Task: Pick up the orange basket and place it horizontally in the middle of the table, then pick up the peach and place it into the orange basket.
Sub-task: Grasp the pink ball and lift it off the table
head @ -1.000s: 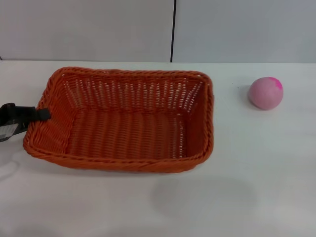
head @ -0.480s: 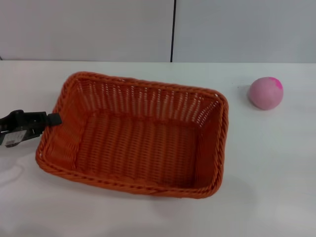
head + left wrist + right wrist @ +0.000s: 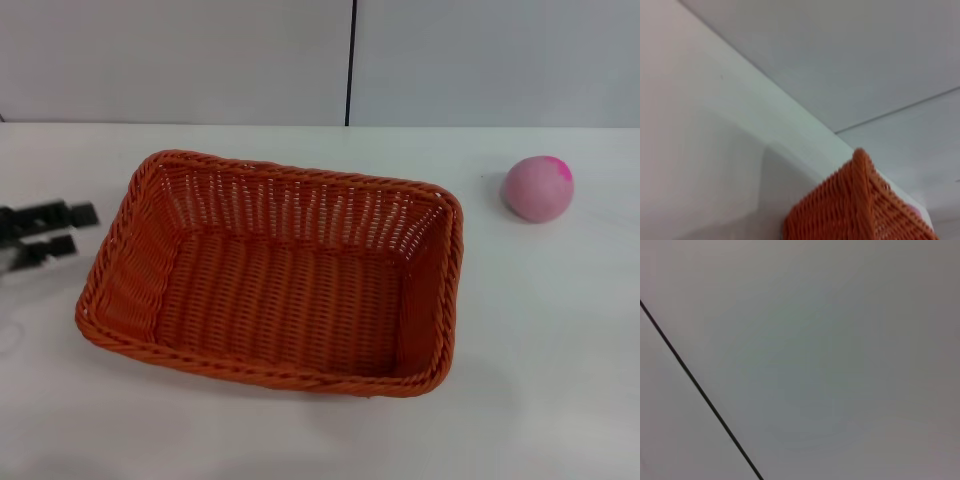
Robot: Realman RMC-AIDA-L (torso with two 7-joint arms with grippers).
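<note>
The burnt-orange woven rectangular basket (image 3: pixel 275 272) lies mid-table, long axis running left to right, slightly skewed. The left gripper (image 3: pixel 65 229), fingers spread, sits just off its left rim above the white table (image 3: pixel 540 330). The pale-pink round peach (image 3: pixel 538 187) rests apart, far right.

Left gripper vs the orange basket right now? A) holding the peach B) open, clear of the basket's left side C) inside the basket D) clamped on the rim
B: in the head view the left gripper sits open on the basket's left, with bare table between it and the orange basket.
</note>
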